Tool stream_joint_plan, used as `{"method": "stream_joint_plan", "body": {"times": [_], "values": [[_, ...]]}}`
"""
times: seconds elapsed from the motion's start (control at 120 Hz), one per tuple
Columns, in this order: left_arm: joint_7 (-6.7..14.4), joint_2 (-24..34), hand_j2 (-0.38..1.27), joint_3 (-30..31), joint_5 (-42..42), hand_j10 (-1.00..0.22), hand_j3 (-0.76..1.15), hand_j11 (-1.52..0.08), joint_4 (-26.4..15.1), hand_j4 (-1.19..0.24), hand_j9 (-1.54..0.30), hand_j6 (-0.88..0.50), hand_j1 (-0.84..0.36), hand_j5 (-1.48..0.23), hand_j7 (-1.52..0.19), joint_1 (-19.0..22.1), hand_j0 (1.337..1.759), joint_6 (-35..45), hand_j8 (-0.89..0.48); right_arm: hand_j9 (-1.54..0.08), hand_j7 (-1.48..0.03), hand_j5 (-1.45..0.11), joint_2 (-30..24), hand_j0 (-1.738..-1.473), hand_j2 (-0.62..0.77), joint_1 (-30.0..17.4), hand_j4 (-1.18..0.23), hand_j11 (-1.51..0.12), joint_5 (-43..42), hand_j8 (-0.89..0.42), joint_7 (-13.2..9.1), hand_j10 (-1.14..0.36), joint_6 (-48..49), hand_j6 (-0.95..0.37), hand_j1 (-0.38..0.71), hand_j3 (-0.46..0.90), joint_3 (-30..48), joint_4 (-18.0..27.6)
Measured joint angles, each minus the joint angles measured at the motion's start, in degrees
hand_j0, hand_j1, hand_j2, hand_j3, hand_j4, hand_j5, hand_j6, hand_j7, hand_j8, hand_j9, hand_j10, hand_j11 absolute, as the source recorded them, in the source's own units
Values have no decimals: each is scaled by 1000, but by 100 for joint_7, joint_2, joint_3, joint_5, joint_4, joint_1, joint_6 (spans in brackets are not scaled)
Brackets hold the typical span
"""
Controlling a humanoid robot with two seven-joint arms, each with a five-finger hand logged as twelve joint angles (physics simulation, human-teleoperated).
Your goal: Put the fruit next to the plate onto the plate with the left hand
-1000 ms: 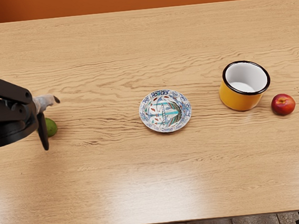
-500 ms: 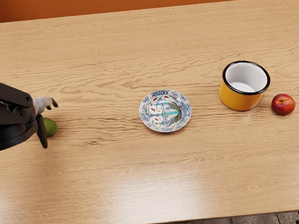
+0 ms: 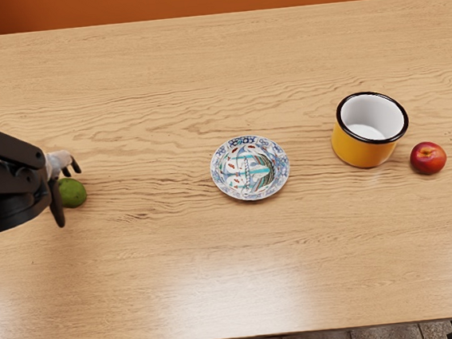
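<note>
1. We see the robot's black left hand [image 3: 50, 185] at the left edge of the light wooden table [image 3: 218, 258].
2. Its fingers [image 3: 63, 162] are spread: pale ones on the far side of the small round green fruit [image 3: 74, 192], one dark digit on the near side. We cannot tell whether any of them touches it.
3. The green fruit rests on the table, well left of the patterned ceramic plate [image 3: 250, 167].
4. A yellow enamel mug [image 3: 369, 130] stands right of the plate, with a red apple [image 3: 428, 158] just beside it.
</note>
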Motion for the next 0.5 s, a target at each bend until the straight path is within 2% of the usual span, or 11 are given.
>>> {"method": "stream_joint_plan", "body": {"times": [0.5], "values": [[0, -17, 57, -24, -55, -285, 0, -371, 158, -285, -371, -286, 7, -371, -371, 68, 1658, 130, -285, 0, 0, 0, 0, -1658, 0, 0, 0, 0, 0, 0, 0, 0, 0, -1, -349, 0, -1, 0]]}}
